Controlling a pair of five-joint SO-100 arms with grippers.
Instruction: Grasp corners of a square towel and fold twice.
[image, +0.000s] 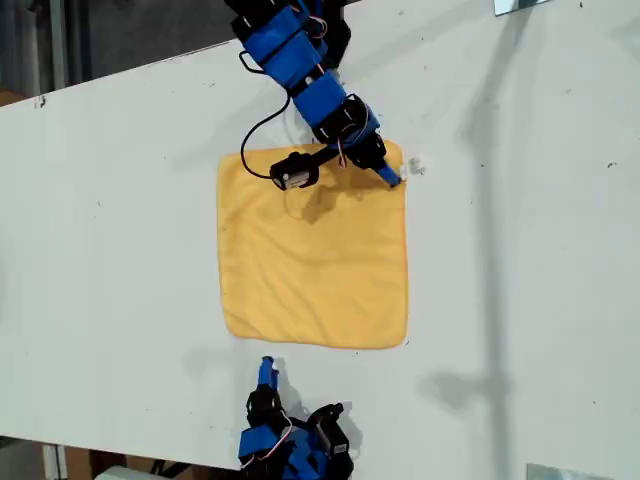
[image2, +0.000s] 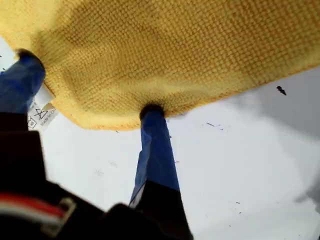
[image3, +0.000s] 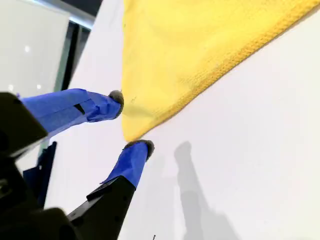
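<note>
The yellow towel (image: 315, 260) lies flat and unfolded on the white table (image: 120, 220). Its corner with the white tag (image: 415, 165) points to the upper right in the exterior view. My first gripper (image: 392, 175) is down at that corner. In the first wrist view it (image2: 90, 95) is open, its blue fingertips (image2: 152, 117) astride the towel's edge (image2: 165, 65) beside the tag (image2: 42, 115). My second gripper (image: 266, 372) is near the table's front edge. It (image3: 129, 125) is open, with the towel's near corner (image3: 131, 131) lying in line with the gap between its tips.
The table's front edge (image: 120, 455) runs just behind the second arm's base. A pale flat object (image: 565, 472) sits at the exterior view's lower right and another (image: 520, 5) at its upper right. Bare white table surrounds the towel.
</note>
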